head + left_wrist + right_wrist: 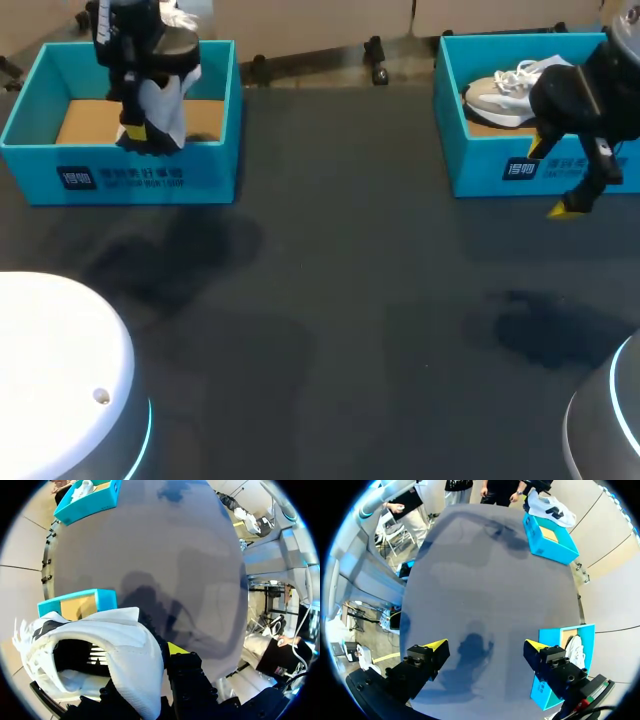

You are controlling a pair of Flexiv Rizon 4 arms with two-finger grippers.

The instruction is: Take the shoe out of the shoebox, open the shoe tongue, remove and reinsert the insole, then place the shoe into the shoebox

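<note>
The dark table (330, 330) bore two teal boxes. Above the left shoebox (120, 178), the left gripper (138, 130) pinched the white shoe (170, 100). Well right of that box, the right gripper (486, 645) hung with fingers spread beside the right shoebox (480, 175), which held a second shoe (505, 90). Only the left wrist view showed the gripped shoe's dark opening (75, 655).

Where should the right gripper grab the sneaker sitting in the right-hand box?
Take the sneaker by its laced upper, probably coming straight down from above: the blue box walls fence in every side, leaving only the top open. The right gripper is open just by the front wall.
</note>
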